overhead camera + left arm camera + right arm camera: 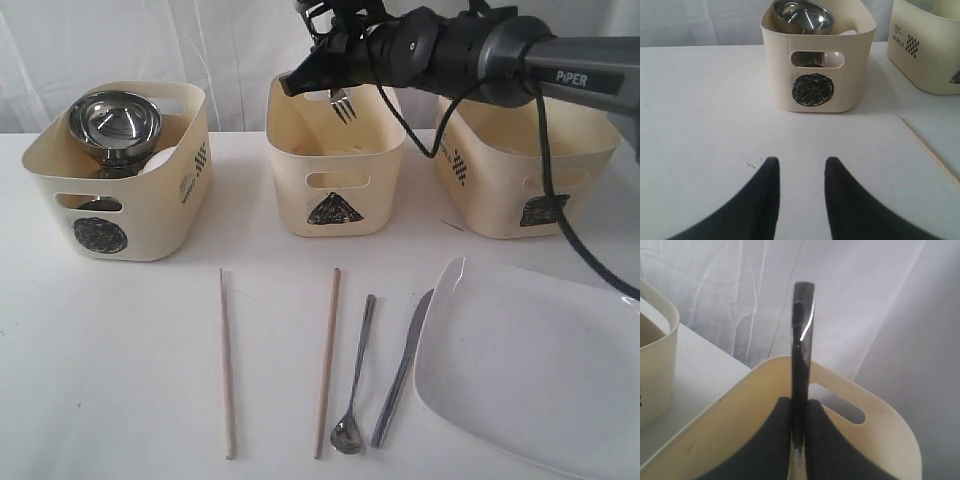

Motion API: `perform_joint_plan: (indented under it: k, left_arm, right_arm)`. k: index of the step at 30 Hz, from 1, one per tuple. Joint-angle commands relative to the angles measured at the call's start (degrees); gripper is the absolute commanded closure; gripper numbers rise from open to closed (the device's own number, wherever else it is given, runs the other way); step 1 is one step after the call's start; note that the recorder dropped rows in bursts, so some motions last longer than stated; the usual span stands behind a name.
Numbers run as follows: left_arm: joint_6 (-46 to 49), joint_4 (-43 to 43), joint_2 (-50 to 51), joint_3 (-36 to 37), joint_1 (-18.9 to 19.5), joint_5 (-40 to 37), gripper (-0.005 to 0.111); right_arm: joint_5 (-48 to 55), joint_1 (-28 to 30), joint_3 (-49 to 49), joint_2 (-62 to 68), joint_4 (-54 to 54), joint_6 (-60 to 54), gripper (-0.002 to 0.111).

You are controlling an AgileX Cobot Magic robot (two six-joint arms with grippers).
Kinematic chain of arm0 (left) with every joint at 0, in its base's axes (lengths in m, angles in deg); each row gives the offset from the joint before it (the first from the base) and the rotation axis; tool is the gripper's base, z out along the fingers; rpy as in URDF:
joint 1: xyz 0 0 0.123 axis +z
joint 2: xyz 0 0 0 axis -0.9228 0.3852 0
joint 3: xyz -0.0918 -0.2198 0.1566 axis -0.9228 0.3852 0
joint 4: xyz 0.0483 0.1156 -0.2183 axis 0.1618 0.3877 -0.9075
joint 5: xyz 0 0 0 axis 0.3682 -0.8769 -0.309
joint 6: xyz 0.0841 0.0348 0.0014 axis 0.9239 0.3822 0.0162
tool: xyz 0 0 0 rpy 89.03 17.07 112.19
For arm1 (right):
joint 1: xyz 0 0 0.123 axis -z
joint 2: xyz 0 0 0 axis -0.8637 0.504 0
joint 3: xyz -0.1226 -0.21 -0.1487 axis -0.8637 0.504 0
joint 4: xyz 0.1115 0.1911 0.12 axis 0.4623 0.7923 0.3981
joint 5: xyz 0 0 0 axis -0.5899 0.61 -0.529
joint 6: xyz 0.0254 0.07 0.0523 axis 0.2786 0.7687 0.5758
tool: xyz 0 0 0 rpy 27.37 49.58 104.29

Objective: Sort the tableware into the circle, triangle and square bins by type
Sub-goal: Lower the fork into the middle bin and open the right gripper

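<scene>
My right gripper [295,82] reaches across and hangs over the middle triangle bin [335,170], shut on a steel fork [343,104] whose tines point down above the bin's opening. In the right wrist view the fork [803,340] stands edge-on between the pressed jaws of the right gripper [800,402]. The circle bin [115,190] holds a steel bowl [115,122] on top of other pieces. On the table lie two wooden chopsticks [227,360] [328,360], a spoon [357,370], a knife [403,365] and a white square plate [530,370]. My left gripper [800,162] is open over bare table, in front of the circle bin [817,65].
The square bin [510,180] stands at the back right, under the right arm and its cable. A white curtain closes off the back. In the left wrist view the triangle bin [927,45] sits beside the circle bin, and a chopstick [930,150] lies nearby.
</scene>
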Motion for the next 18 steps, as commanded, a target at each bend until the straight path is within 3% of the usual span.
perform_joint_plan:
  k: [1, 7, 14, 18]
  left_arm:
    - [-0.07, -0.04, -0.29, 0.27, -0.16, -0.21, 0.070]
    - [-0.07, -0.04, -0.29, 0.27, -0.16, -0.21, 0.070]
    - [-0.07, -0.04, -0.29, 0.27, -0.16, -0.21, 0.070]
    - [-0.07, -0.04, -0.29, 0.27, -0.16, -0.21, 0.070]
  right_arm:
    - [-0.69, 0.46, -3.85, 2.70, 0.54, 0.47, 0.108]
    - [1.86, 0.46, -6.41, 5.53, 0.78, 1.96, 0.106]
    - [3.33, 0.69, -6.50, 6.13, 1.65, 1.96, 0.072]
    - [4.32, 1.04, -6.50, 5.56, 1.65, 1.96, 0.066]
